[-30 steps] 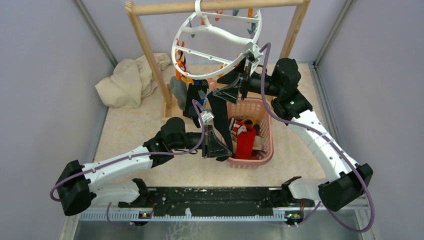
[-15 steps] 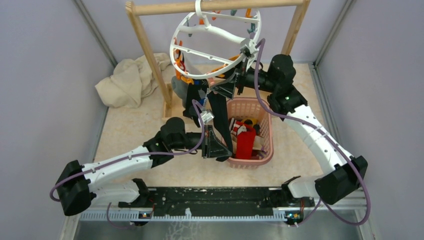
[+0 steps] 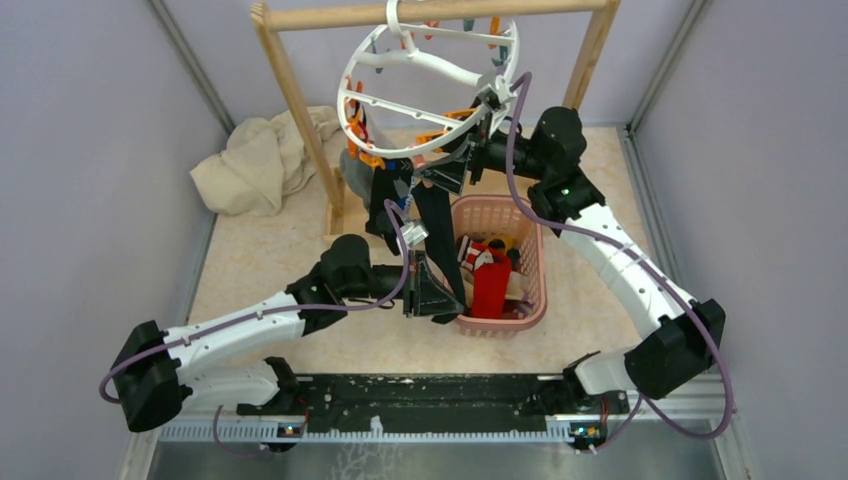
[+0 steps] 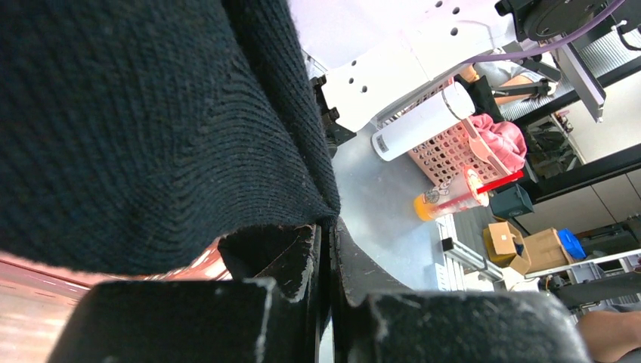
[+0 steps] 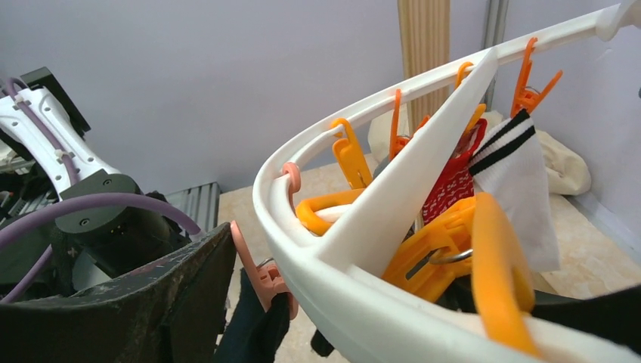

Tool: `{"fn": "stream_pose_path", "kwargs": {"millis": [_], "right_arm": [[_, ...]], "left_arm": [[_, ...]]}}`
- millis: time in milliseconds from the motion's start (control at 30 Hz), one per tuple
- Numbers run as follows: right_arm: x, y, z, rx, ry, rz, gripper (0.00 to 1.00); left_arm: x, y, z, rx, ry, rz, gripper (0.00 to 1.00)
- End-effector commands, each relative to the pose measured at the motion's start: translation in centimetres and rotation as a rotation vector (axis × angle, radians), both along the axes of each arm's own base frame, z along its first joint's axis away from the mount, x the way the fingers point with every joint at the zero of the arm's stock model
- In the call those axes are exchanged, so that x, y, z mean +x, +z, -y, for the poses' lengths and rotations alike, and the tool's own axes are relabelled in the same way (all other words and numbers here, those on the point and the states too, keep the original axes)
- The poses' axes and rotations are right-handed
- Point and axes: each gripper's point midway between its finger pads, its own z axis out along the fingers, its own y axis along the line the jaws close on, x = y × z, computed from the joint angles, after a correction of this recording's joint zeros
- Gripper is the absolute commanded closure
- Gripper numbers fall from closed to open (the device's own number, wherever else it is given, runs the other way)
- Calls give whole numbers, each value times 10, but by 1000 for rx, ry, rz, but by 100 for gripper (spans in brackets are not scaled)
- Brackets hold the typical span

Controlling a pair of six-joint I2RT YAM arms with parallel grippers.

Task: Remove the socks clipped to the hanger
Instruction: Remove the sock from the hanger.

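Observation:
The hanger, a white ring with spokes, hangs from the wooden rack. A long black sock runs from a pink clip on the ring's near rim down to my left gripper, which is shut on its lower end beside the basket. In the left wrist view the black sock is pinched between the shut fingertips. My right gripper is open under the ring; one finger rests against the pink clip. A red patterned sock and a white striped sock hang from orange clips.
A pink lattice basket stands right of my left gripper, with a red sock and others inside. The wooden rack spans the back. A beige cloth lies crumpled at the back left. Grey walls close in on both sides.
My right gripper has risen and moved back under the ring's near rim, with its jaws opening wider. The ring has tipped up a little. The left arm has held still.

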Motion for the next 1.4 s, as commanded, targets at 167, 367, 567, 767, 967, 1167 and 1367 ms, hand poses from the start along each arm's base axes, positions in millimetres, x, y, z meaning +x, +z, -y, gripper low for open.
{"fn": "stream_pose_path", "kwargs": {"millis": [167,367,567,767,967,1167,1367], "right_arm": [[-7,42,-4,82,39,114,25],[-9,43,-6,95,59,110,26],[-9,42,-7,102,72,102,36],[-8,40,-9,103,79,89,48],[-8,39,-10,101,84,84,55],[-8,38,-10,106,93,74,24],[-9,37,-11,113,107,71,20]], "left_arm": [[-14,-4,-4,13,-71,-4,92],[-14,-5,-4,16,-73,-7,92],[-14,-7,-4,17,-76,-8,92],[-14,-6,-4,14,-73,-9,92],[-15,-5,-5,11,-76,-8,92],[-17,-5,-5,11,-85,-11,92],[-18,-5,-6,10,-90,-11,93]]}}
